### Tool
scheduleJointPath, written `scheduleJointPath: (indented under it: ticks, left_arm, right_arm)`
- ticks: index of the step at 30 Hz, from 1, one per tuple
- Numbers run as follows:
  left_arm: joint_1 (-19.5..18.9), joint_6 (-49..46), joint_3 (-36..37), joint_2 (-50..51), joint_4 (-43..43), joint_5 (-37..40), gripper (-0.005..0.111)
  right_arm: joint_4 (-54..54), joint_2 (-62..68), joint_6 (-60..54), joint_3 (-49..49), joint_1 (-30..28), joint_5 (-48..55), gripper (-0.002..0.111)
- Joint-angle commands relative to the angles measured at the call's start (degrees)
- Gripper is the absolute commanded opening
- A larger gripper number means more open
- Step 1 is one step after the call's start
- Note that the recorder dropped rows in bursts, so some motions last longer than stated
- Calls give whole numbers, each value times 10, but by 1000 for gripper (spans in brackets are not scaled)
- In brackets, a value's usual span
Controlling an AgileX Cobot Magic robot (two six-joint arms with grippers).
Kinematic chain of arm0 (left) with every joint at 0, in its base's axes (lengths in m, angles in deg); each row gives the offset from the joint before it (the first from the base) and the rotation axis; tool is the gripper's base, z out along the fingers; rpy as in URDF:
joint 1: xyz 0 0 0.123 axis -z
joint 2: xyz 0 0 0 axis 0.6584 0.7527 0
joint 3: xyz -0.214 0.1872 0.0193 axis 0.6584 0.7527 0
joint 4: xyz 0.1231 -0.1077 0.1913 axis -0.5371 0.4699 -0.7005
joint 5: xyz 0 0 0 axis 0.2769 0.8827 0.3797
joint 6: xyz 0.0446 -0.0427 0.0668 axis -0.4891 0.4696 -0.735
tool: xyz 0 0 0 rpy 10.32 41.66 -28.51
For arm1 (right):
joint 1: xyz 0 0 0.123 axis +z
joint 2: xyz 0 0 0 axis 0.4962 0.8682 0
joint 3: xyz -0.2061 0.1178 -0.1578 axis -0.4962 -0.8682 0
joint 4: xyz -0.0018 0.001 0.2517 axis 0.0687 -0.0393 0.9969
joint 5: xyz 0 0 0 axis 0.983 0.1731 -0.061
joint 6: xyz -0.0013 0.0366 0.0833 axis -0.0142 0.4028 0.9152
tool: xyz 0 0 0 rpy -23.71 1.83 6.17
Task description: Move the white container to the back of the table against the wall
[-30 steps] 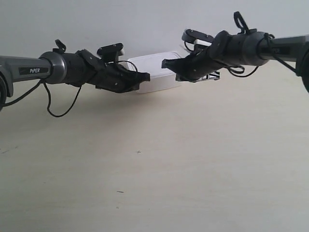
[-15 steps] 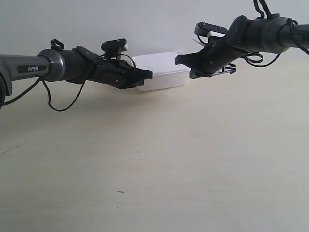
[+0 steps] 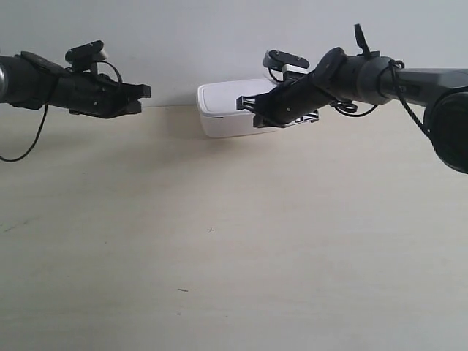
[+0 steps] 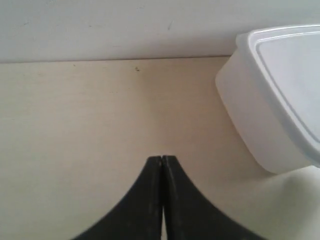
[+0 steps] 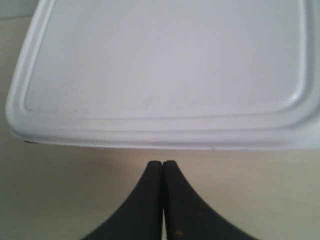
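The white container (image 3: 221, 110) stands at the back of the table (image 3: 234, 256), close to the wall (image 3: 219, 36). My right gripper (image 3: 246, 103) is shut and empty, its tips just short of the container's (image 5: 165, 65) near side, with a thin strip of table between them in the right wrist view (image 5: 163, 163). My left gripper (image 3: 143, 91) is shut and empty, hovering well away from the box, near the wall. In the left wrist view its tips (image 4: 162, 159) point at the wall (image 4: 125, 25), with the container (image 4: 280, 105) off to one side.
A few tiny dark specks (image 3: 210, 230) mark the pale wood-grain table. The right arm's dark body and cables (image 3: 365, 73) stretch across the exterior view's right and hide the container's right end.
The left gripper has pulled away from the container toward the exterior view's left. The right gripper has swung down and in toward the container's front. The box sits about where it was.
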Motion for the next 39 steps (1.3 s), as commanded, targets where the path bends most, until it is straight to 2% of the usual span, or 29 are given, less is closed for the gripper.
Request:
scheduleJointPath:
  ticks: [1,8,16,27,39]
  left_arm:
    - [0,-3,3,-6,2,-9,0]
    - [0,-3,3,-6,2,-12,0]
    - [0,-3,3,-6,2,-20,0]
    - [0,-3,3,-6,2,-23,0]
    - [0,-3,3,-6,2,-26,0]
  right_arm:
    - [33,12,-40,16,1,-6,0]
    - [68,43,-53,31,1,-43,0]
    - [192,47,-173,31,1,-81,0]
    - [193,55,-175,31,1,-125,0]
    - [188,50,-175,31,1,-98,0]
